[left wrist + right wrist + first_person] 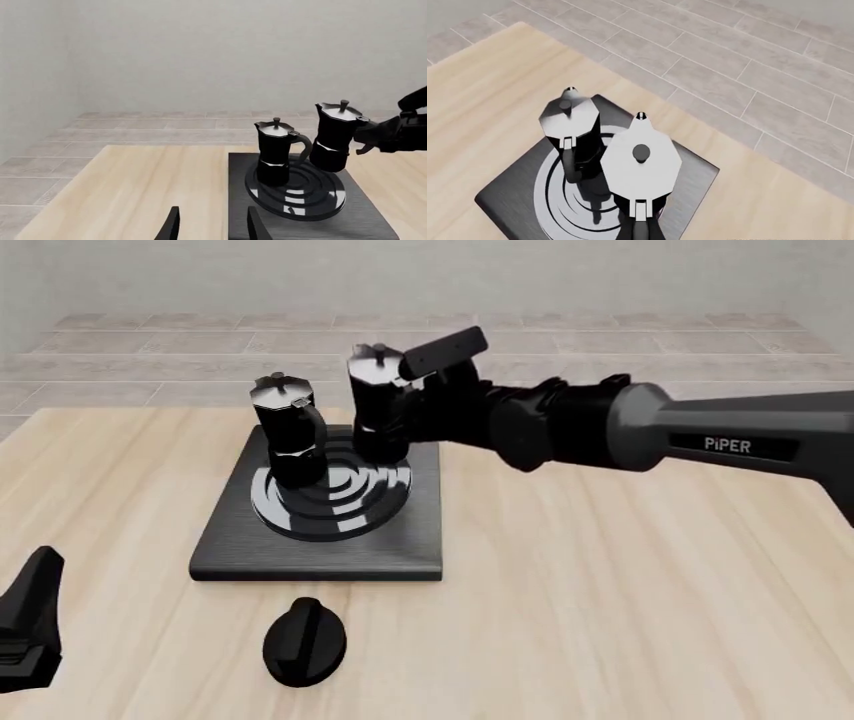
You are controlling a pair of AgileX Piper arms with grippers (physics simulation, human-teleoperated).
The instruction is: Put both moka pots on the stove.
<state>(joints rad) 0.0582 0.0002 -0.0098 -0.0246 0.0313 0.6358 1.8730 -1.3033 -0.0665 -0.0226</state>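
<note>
my right gripper (430,412) is clamped on the handle of the second pot (378,405), holding it a little tilted just above the far right part of the stove (320,540), close beside the first pot (288,430), which already stands upright on the rings. it looks rigid, top-heavy and probably slick, so the handle is the sensible hold; both lids are shut and i cannot see any contents. my left gripper (211,225) hangs back near the table's front edge, fingers apart and holding nothing.

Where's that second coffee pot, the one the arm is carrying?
In the front view, the second moka pot is held by the right end effector over the stove's far right part, just right of the first moka pot on the burner rings.
</note>
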